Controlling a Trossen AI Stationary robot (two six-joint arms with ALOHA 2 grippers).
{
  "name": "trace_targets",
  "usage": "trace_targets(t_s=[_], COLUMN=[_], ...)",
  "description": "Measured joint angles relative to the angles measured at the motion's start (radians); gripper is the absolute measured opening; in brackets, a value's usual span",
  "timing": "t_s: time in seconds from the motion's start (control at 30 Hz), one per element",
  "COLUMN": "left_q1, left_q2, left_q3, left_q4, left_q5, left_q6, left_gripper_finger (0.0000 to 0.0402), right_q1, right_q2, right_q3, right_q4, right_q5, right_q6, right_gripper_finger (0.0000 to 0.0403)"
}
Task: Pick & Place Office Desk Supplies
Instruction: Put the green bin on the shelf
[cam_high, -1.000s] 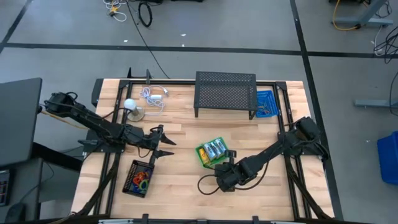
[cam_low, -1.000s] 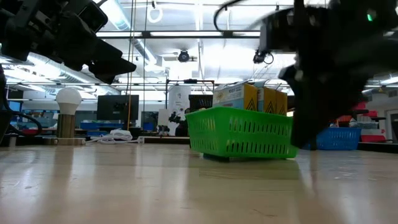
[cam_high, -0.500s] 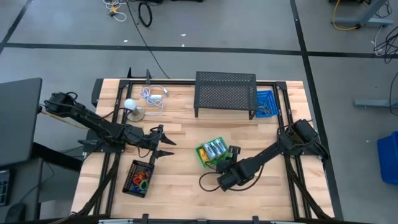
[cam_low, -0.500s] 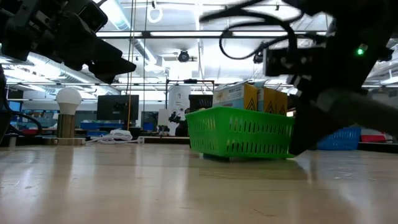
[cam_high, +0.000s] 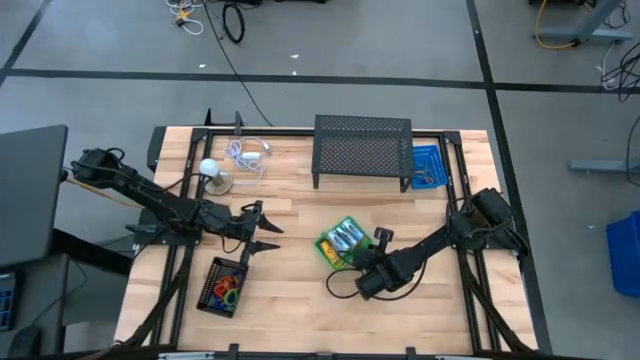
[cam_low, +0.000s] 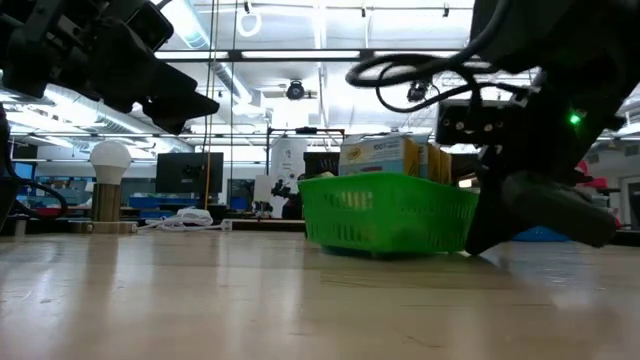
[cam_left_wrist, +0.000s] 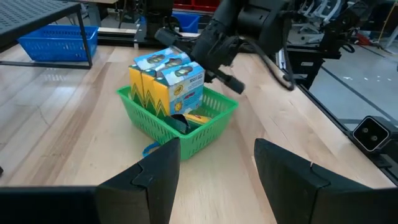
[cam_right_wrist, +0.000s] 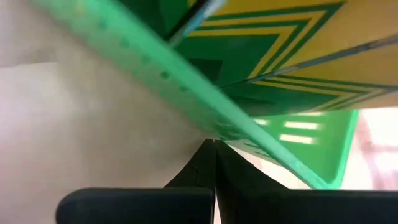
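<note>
On the table's left side, a black tray (cam_high: 223, 287) of small coloured loops (cam_high: 228, 292) is seen near the front edge, and the left gripper (cam_high: 262, 230) hangs above the bare wood just behind it, jaws parted and empty. Toward the middle, yellow crayon boxes with green marks (cam_high: 347, 238) are already stood upright in a green slotted plastic basket (cam_high: 327, 252), whose long axis is turned diagonally to the table edges. At its rim the right gripper (cam_high: 362, 285) is pressed, jaws closed on nothing visible. Judging by this, sorting appears largely done.
</note>
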Motion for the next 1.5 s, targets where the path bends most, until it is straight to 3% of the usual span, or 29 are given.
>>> trace_targets(t_s=[0.6,0.87,1.1,1.5], left_q1=[0.000,0.000,0.000,0.000], left_q2=[0.000,0.000,0.000,0.000], left_q3=[0.000,0.000,0.000,0.000], left_q4=[0.026,0.043,0.043,0.046], left_q5=[-0.003,-0.003,-0.010,-0.010], left_q6=[0.021,0.040,0.040,0.050], left_gripper_finger=[0.0213,0.0213,0.0213,0.0213], right_q1=[-0.146,-0.171,-0.119,0.006], right_q2=[-0.015,-0.130,-0.211,-0.229], right_q3=[-0.090,-0.194,-0.217,-0.209], right_q4=[0.019,0.034,0.041,0.021], right_q5=[0.113,0.107,0.109,0.101], right_q6=[-0.069,-0.028,0.055,0.128], right_gripper_finger=[0.0000,0.0000,0.0000,0.0000])
